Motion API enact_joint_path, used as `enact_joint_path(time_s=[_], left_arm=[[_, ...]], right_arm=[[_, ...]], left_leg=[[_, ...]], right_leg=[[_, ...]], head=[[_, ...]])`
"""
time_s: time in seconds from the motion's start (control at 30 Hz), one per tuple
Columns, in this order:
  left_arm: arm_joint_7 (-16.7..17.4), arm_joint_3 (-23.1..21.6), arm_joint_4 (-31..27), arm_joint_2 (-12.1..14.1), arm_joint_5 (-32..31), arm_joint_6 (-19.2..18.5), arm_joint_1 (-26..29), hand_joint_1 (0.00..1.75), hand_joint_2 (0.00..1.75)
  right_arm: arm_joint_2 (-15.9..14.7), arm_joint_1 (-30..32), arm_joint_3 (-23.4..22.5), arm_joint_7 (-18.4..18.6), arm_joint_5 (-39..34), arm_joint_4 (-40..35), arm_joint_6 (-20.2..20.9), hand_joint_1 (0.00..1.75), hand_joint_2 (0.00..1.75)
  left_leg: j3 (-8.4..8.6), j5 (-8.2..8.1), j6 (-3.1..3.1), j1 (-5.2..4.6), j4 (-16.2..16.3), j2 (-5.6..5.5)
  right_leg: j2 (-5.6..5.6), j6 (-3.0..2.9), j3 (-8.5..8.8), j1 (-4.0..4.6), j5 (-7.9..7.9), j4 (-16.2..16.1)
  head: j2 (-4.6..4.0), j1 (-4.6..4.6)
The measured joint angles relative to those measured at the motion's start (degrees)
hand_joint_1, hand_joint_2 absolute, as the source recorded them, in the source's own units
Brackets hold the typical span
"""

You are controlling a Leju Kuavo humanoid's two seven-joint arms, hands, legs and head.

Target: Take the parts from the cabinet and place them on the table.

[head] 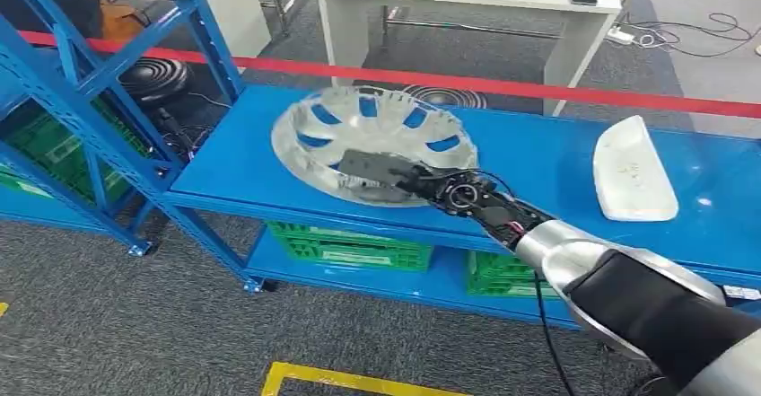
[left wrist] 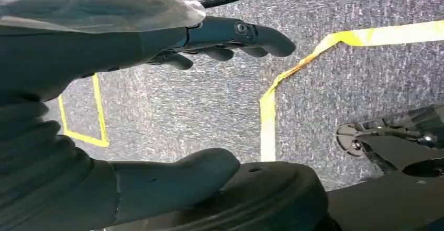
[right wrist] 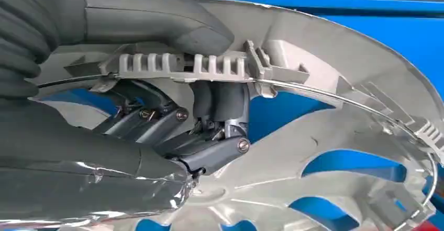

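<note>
Right hand [head: 388, 173] clamped on near rim of silver wheel cover [head: 377, 118], lying hollow side up on blue table [head: 538, 158]; fingers [right wrist: 220, 102] partly hidden behind rim. White part [head: 634, 170] well apart. Left hand [left wrist: 157, 110] spread, holding nothing, above carpet

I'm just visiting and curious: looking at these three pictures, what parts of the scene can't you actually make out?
- Head view: the right hand covers the near rim of the silver wheel cover, so the grip shows better in the right wrist view.
- Head view: the green crates are partly hidden under the blue table.
- Head view: the markings on the white part are too small to read.
- Left wrist view: the left hand hangs over grey floor.
</note>
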Motion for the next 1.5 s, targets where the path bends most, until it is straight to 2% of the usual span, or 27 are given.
enact_joint_path(time_s=[0.3,0.6,0.73,0.83,1.07,1.37,1.5], left_arm=[[0.0,0.0,0.0,0.2,0.1,0.4,0.4,0.00,1.75],[-0.1,0.0,0.0,0.3,0.5,0.9,0.6,0.00,1.75],[-0.1,0.0,0.0,0.3,0.5,0.9,0.7,0.00,1.75],[-0.1,0.1,0.0,0.3,0.5,0.9,0.7,0.00,1.75],[-0.1,0.4,0.0,0.3,1.1,1.6,0.8,0.00,1.75],[-0.1,0.9,0.0,0.5,1.3,1.9,1.0,0.00,1.75],[-0.1,0.9,0.0,0.7,1.4,1.9,1.0,0.00,1.75]], right_arm=[[-0.4,4.2,-5.5,-0.5,-5.3,-17.6,-4.5,1.75,1.75],[-0.8,7.7,-7.9,-0.7,-8.1,-34.7,-5.3,1.75,1.75],[-1.1,8.4,-8.4,-0.7,-8.1,-39.3,-5.2,1.75,1.75],[-1.4,8.9,-8.6,-1.2,-11.2,-42.0,-3.8,1.75,1.75],[-1.4,12.4,-8.5,-4.3,-23.6,-47.0,2.8,1.75,1.75],[-0.9,18.1,-6.2,-7.2,-18.7,-48.3,6.2,1.75,1.75],[-0.2,19.3,-5.2,-7.6,-18.1,-48.3,7.2,1.75,1.75]], left_leg=[[0.00,0.00,-0.01,0.04,0.0,0.02],[-0.03,-0.04,-0.06,0.04,0.0,0.00],[-0.03,-0.05,-0.06,0.03,0.0,0.00],[-0.03,-0.05,-0.05,0.03,0.0,0.00],[-0.03,-0.07,-0.06,0.03,-0.1,-0.02],[-0.07,-0.23,0.00,-0.21,0.0,-0.03],[-0.11,-0.46,0.36,-0.36,0.3,-0.03]], right_leg=[[0.03,-0.06,-0.05,0.00,-0.03,0.0],[0.04,-0.07,-0.08,0.00,-0.06,0.0],[0.05,-0.09,-0.09,0.00,-0.07,0.0],[0.04,-0.08,-0.07,0.00,-0.07,0.0],[0.01,-0.09,-0.04,0.00,-0.12,0.0],[-0.02,-0.05,0.01,-0.08,-0.14,-0.1],[-0.15,0.11,0.10,-0.19,-0.21,-0.1]], head=[[0.00,-0.07],[0.00,-0.07],[0.00,-0.04],[0.00,-0.04],[0.00,-0.09],[0.00,-0.09],[0.00,-0.11]])
